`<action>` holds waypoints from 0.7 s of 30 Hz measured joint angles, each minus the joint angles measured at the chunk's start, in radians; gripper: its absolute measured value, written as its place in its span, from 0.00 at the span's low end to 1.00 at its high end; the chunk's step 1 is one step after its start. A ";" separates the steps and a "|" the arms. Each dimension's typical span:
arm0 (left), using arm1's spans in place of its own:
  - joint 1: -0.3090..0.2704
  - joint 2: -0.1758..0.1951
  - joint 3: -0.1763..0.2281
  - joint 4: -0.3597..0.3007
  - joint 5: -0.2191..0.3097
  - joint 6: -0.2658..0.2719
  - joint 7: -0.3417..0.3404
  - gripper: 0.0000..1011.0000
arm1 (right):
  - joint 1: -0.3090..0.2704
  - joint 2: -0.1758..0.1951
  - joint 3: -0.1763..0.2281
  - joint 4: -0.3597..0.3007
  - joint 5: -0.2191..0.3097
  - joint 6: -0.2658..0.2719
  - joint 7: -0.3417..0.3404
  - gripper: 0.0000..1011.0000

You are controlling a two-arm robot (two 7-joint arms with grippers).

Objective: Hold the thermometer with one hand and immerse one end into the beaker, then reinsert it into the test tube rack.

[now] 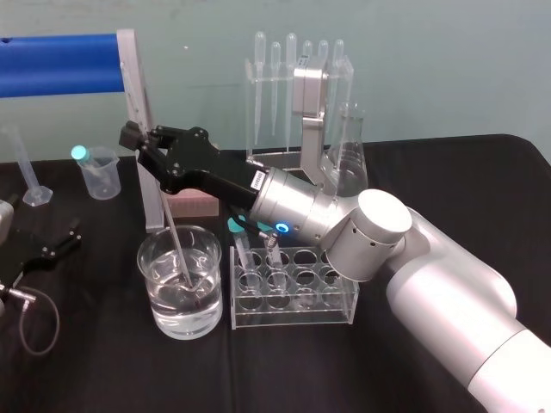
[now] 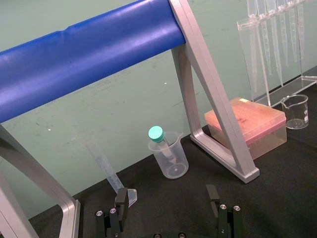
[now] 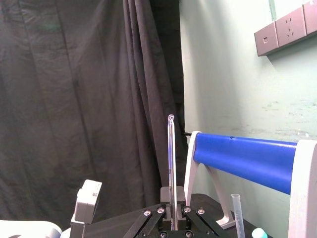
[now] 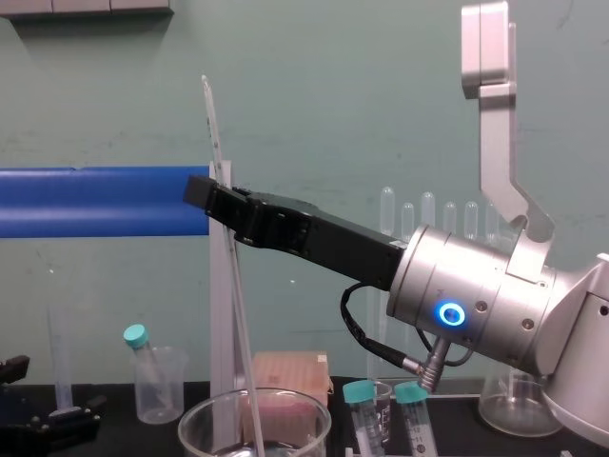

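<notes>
My right gripper (image 1: 138, 142), long and black on a silver wrist with a blue ring, is shut on the thermometer (image 1: 176, 245). The thin whitish rod slants down from the fingers into the large clear beaker (image 1: 148, 292), and its lower end sits in the water. In the chest view the thermometer (image 4: 221, 190) rises well above the gripper (image 4: 202, 195) and drops inside the beaker's rim (image 4: 190, 419). The right wrist view shows the rod (image 3: 171, 163) standing up from between the closed fingers (image 3: 163, 214). The clear test tube rack (image 1: 293, 320) stands just right of the beaker, under the wrist. My left gripper (image 2: 167, 198) rests open at the table's left.
A blue bar on a silver frame (image 1: 138, 129) stands behind the beaker. A small plastic beaker with a teal-capped tube (image 1: 96, 170) and a graduated cylinder (image 1: 30, 176) sit at the back left. A pipette stand (image 1: 297, 77) and a flask (image 1: 349, 146) are behind the rack, and a pink box (image 2: 247, 124) is behind the large beaker.
</notes>
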 joint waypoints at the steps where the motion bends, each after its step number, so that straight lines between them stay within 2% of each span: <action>1: 0.000 0.000 0.000 0.000 0.000 0.000 0.000 1.00 | 0.000 0.000 0.000 0.000 0.000 0.000 0.000 0.06; 21: 0.000 0.000 0.000 0.000 0.000 0.000 0.000 1.00 | 0.000 0.000 0.000 0.000 0.000 0.000 0.000 0.06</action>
